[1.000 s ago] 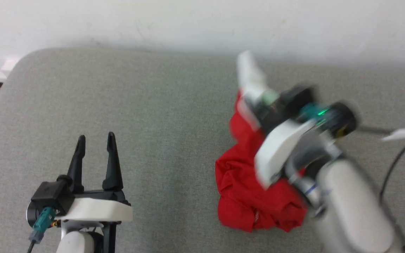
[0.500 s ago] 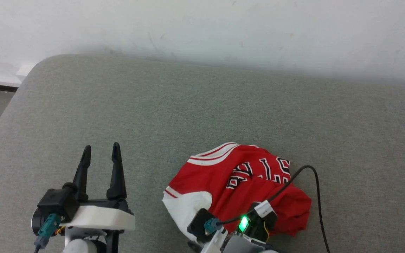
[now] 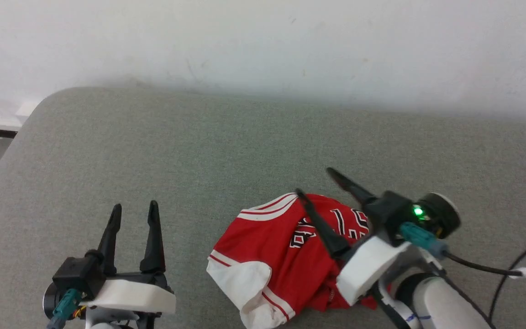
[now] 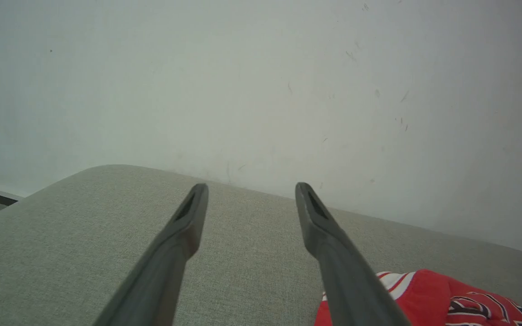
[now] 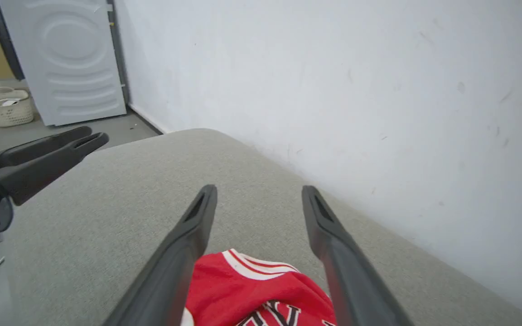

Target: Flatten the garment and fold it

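Garment [image 3: 279,249] lies bunched on the near side of the grey surface [image 3: 190,146], right of centre. I have my right gripper [image 3: 313,181] above it, fingers spread, gripping nothing. My left gripper [image 3: 135,205] hovers well to its left, fingers also spread.

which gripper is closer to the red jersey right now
Right. The right gripper is open directly over the jersey; the left gripper is open off to its left, clearly apart.
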Tool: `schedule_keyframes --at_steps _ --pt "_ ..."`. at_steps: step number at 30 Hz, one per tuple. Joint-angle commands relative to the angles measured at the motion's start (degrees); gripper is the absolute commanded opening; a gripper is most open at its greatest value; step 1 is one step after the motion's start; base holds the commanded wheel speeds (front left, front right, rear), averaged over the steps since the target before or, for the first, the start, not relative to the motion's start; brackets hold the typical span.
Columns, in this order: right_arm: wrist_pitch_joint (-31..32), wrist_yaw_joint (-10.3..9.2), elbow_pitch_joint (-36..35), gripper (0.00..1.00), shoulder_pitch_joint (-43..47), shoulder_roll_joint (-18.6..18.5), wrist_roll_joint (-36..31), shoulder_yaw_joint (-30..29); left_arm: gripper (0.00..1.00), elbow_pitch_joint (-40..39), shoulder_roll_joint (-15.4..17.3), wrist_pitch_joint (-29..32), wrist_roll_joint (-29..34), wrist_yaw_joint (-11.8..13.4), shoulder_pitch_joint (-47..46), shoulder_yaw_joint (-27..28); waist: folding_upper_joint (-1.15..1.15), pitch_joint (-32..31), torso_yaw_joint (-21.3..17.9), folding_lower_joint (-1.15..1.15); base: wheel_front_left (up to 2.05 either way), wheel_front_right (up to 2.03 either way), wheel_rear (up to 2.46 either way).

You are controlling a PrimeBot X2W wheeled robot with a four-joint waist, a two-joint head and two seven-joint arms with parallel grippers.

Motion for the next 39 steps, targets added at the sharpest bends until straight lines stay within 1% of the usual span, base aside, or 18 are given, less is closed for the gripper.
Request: schedule_keyframes --at_steps 1,4,7,10,13,16,18,20,23,26,29,30,31,32,33,35,39 --pt "-1.4 -0.06 -1.1 1.0 2.3 0.7 -1.2 -3.1 1.0 0.1 -0.1 -0.3 0.6 -0.6 0.9 -0.1 0.0 -0.3 -0.6 0.0 0.0 0.0 0.0" --pt "-3.2 -0.06 -2.5 1.0 6.3 1.7 -3.5 -10.7 1.0 0.6 -0.1 -0.3 1.1 -1.2 1.1 -1.1 0.0 -0.2 -1.1 0.0 0.0 0.0 0.0" --pt "-3.3 -0.06 -2.3 1.0 10.1 2.2 -4.5 -16.8 1.0 1.6 0.0 -0.3 1.8 -2.4 1.1 -3.7 0.0 -0.2 -1.5 0.0 0.0 0.0 0.0" --pt "-3.2 -0.06 -2.0 1.0 13.1 2.3 -4.3 -21.7 1.0 2.7 0.7 1.3 1.8 -3.8 0.9 -8.1 0.0 0.0 -1.9 0.0 0.0 0.0 0.0" --pt "-3.0 -0.06 -1.9 1.0 14.8 2.3 -3.2 -24.8 1.0 3.5 2.0 5.7 0.7 -4.6 0.4 -13.6 0.0 0.4 -2.5 0.0 0.0 0.0 0.0" --pt "-2.9 -0.06 -2.0 1.0 15.1 2.4 -2.5 -26.0 1.0 3.8 4.9 12.6 -1.3 -4.9 -0.4 -20.4 0.0 0.7 -3.1 0.0 0.0 0.0 0.0" --pt "-2.9 -0.06 -2.0 1.0 15.0 2.4 -2.0 -26.0 1.0 3.7 6.7 17.0 -3.1 -4.9 -1.1 -23.6 0.0 0.9 -3.6 0.0 0.0 0.0 0.0" --pt "-2.8 -0.06 -2.0 1.0 14.7 2.4 -1.4 -25.7 1.0 3.8 8.0 21.5 -4.0 -4.9 -1.5 -25.1 0.0 1.1 -4.0 0.0 0.0 0.0 0.0" --pt "-2.9 -0.06 -1.9 1.0 14.3 2.4 -0.5 -25.3 1.0 3.8 8.8 27.9 -4.3 -4.7 -1.9 -26.3 0.0 1.3 -4.4 0.0 0.0 0.0 0.0" --pt "-2.9 -0.06 -1.5 1.0 14.2 2.4 0.0 -24.6 1.0 4.5 9.3 34.4 -3.2 -2.9 -2.2 -27.5 0.0 1.7 -4.6 0.0 0.0 0.0 0.0" --pt "-2.9 -0.06 -1.3 1.0 14.1 2.4 0.5 -23.8 1.0 5.2 9.8 39.0 -1.2 -0.2 -2.7 -28.0 0.0 1.9 -4.8 0.0 0.0 0.0 0.0" --pt "-2.9 -0.06 -1.2 1.0 14.1 2.4 0.6 -23.6 0.95 5.3 9.9 39.9 -0.6 0.7 -2.9 -28.0 0.0 1.9 -4.8 0.0 0.0 0.0 0.0" --pt "-3.0 -0.06 -1.1 1.0 14.1 2.4 0.7 -23.5 0.16 5.3 9.9 40.2 -0.2 1.5 -3.1 -27.8 0.0 1.9 -4.8 0.0 0.0 0.0 0.0" --pt "-3.0 -0.06 -1.0 1.0 14.0 2.4 0.8 -23.4 0.0 5.4 9.9 40.4 0.1 2.2 -3.2 -27.5 0.0 2.0 -4.9 0.0 0.0 0.0 0.0" --pt "-3.0 -0.06 -1.0 1.0 14.0 2.4 0.9 -23.2 0.0 5.6 10.2 40.6 0.4 2.8 -3.2 -27.4 0.0 1.9 -4.9 0.0 0.0 0.0 0.0" --pt "-3.0 -0.06 -0.8 1.0 14.0 2.4 1.1 -22.9 0.0 5.4 10.3 39.0 0.6 4.3 -3.4 -26.1 0.0 2.0 -5.0 0.0 0.0 0.0 0.0" --pt "-3.2 -0.06 -0.6 1.0 13.8 2.4 1.5 -22.6 0.0 4.9 10.9 32.8 0.6 8.7 -4.2 -21.2 0.0 2.0 -4.9 0.0 0.0 0.0 0.0"
